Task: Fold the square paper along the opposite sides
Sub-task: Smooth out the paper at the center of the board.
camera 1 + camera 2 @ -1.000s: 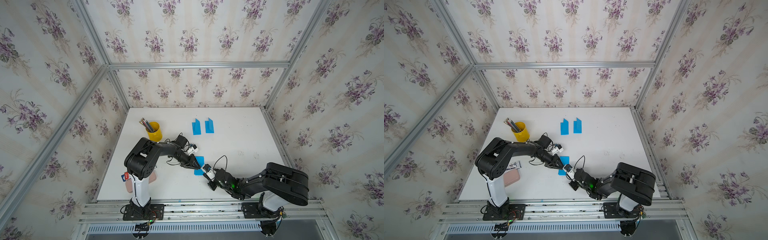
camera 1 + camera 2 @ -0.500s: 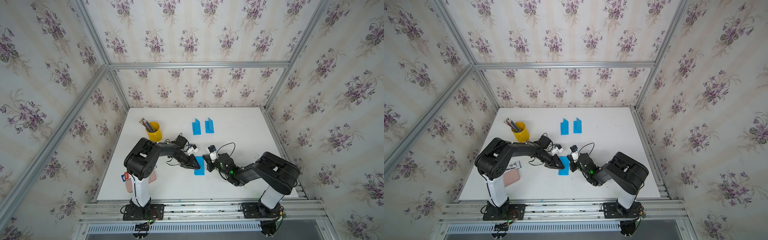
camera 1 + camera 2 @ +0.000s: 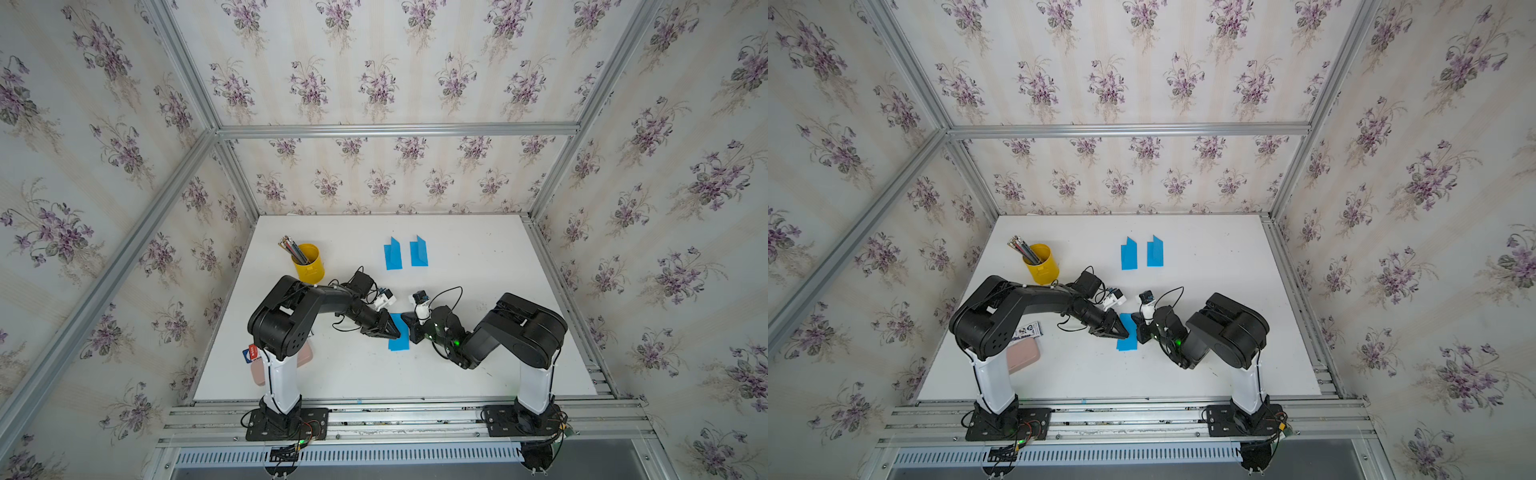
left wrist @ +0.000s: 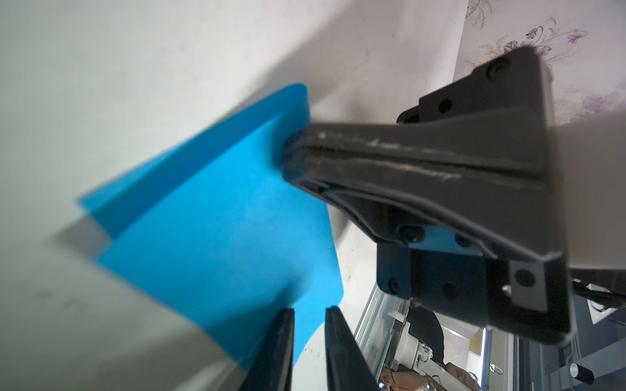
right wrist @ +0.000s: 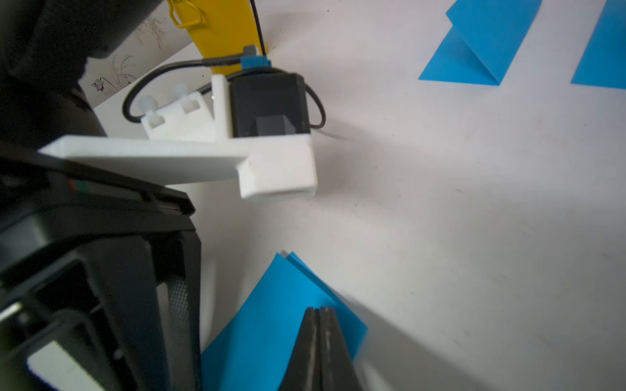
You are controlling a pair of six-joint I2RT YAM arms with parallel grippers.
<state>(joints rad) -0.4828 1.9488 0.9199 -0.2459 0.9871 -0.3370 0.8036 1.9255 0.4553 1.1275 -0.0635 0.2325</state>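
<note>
Pressing on the folded paper (image 3: 398, 344), lying mid-front on the worktop (image 3: 478, 257), with the right pincer (image 5: 318, 313), jaws fully together, now at the paper's right edge after sitting nearer the front a second ago. Keeping the left pincer (image 4: 309, 313) over the left edge, narrowly parted, gripping nothing.

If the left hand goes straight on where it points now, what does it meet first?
Most likely the folded blue paper, directly ahead of the left hand; just beyond is the shut right hand at that paper. Depth is unclear.
</note>
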